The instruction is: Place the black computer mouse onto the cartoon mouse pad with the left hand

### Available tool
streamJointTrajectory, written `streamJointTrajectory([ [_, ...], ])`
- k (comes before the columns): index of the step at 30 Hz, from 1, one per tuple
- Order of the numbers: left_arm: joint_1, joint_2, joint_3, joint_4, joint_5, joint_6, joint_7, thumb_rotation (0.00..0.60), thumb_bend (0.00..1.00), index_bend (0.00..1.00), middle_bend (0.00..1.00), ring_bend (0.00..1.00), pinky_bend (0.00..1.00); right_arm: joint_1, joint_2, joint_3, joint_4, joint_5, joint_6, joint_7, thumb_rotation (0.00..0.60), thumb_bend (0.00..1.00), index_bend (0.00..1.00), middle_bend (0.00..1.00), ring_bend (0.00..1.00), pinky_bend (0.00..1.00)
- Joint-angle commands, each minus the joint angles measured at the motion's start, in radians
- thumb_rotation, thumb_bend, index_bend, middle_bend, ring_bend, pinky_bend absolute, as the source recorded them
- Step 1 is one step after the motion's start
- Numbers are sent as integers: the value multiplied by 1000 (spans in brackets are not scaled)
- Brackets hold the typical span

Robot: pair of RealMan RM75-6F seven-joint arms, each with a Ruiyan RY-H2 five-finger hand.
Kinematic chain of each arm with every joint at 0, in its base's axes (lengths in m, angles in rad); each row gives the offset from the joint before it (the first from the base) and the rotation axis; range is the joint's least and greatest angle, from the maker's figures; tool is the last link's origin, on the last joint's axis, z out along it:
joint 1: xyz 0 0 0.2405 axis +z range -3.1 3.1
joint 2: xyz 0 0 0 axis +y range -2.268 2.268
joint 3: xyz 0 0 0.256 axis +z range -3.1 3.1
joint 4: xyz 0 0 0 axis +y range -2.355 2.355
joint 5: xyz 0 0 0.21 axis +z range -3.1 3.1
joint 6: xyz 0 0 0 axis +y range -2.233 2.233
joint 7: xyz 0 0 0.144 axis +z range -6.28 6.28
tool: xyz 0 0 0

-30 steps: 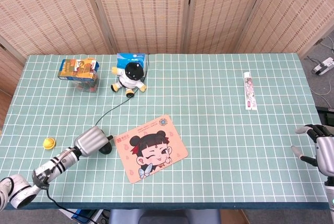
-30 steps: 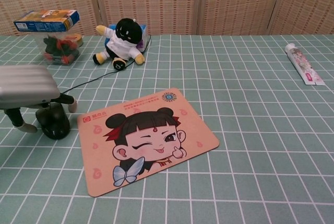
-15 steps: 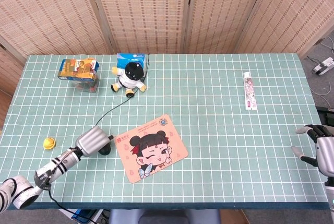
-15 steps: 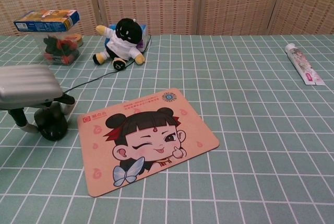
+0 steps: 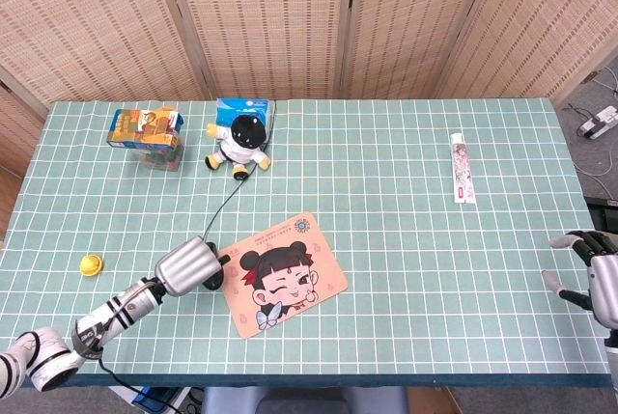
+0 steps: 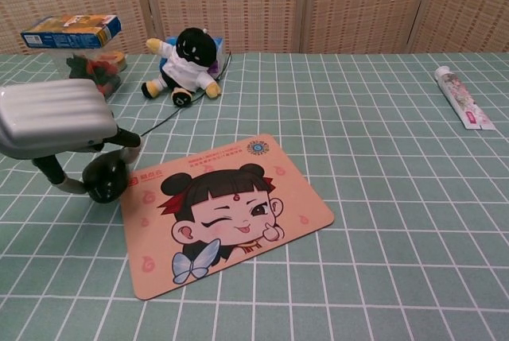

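Observation:
The black computer mouse [image 6: 106,179] hangs just above the table at the left edge of the cartoon mouse pad [image 6: 227,210], held under my left hand [image 6: 57,122]. Its fingers curl around the mouse from above. In the head view the left hand [image 5: 188,264] covers most of the mouse [image 5: 212,280], right beside the pad [image 5: 281,272]. The mouse's thin black cable [image 5: 220,216] runs back toward the plush doll. My right hand [image 5: 597,284] stays at the table's right edge with fingers spread and nothing in them.
A black-and-white plush doll [image 5: 241,142] sits before a blue box [image 5: 241,106] at the back. A snack box on a clear jar [image 5: 147,137] stands back left. A small yellow ball [image 5: 91,264] lies left of my arm. A toothpaste tube [image 5: 463,167] lies far right.
My left hand has lifted the mouse slightly and carried it to the right, up to the pad's left edge. The right hand has stayed where it was.

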Motion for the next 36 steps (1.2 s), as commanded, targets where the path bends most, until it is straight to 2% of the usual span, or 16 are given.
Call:
streamJointTrajectory([
  [1,-21,-9,-25,-46,-22,-33,52,600,140,578,1000,1000,1000,-2,2,0,0,-3,5,5,600,145,410,402,313,579],
  [17,-92,-138,-104,-95,-130,-135,266,600,141,576,1000,1000,1000,-23,28,3,-2,-5,35,58,600,145,410,402,313,579],
  [29,-126,-183,-128,-133,-233,-186,408,600,140,564,1000,1000,1000,-34,42,6,-3,-3,46,89,600,145,410,402,313,579],
  [36,-142,-189,-125,-154,-283,-200,476,600,141,510,1000,1000,1000,-37,46,7,-3,-4,51,99,600,145,410,402,313,579],
])
